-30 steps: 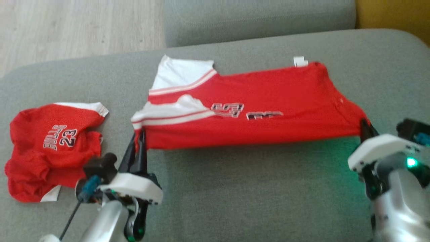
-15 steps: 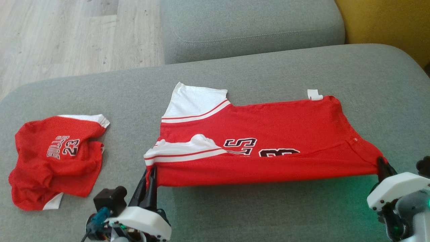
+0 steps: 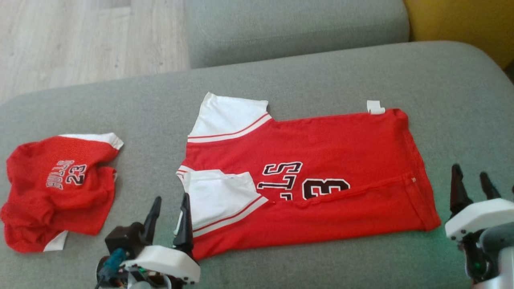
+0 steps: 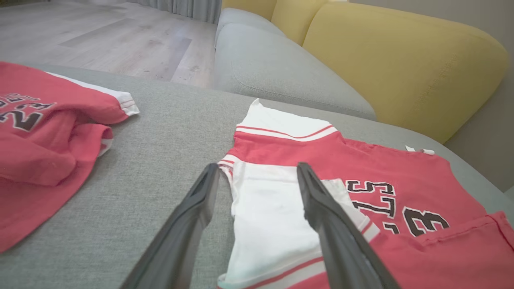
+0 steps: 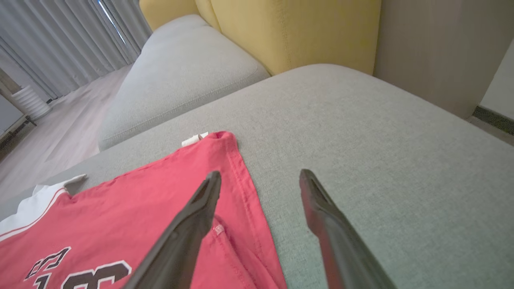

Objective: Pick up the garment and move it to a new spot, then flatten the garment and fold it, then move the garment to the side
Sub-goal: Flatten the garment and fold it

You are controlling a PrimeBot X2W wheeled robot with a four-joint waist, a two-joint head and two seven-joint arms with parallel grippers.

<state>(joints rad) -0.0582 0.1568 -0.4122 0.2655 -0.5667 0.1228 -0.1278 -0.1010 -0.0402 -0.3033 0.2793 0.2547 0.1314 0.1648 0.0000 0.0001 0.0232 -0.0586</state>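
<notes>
The garment (image 3: 321, 156) is a red jersey with white sleeves and black lettering, lying flat and sideways on the grey cushion (image 3: 281, 80). Its near long edge is folded over, covering part of the lettering. My left gripper (image 3: 171, 197) stands open at the jersey's left end, one finger over the near white sleeve (image 4: 269, 216), holding nothing. My right gripper (image 3: 469, 170) stands open just off the jersey's right hem (image 5: 249, 192), fingers above bare cushion and the hem's edge. The left wrist view looks along the open left gripper (image 4: 257, 165); the right wrist view along the open right gripper (image 5: 260, 172).
A second red garment (image 3: 60, 188) with the number 23 lies crumpled at the cushion's left end. Behind the cushion sit a grey sofa seat (image 3: 297, 24) and a yellow sofa (image 3: 461, 24). Wood floor (image 3: 80, 36) lies at the far left.
Both grippers have opened and let go of the jersey's near edge, which now lies flat on the cushion. The head camera has shifted a little.
</notes>
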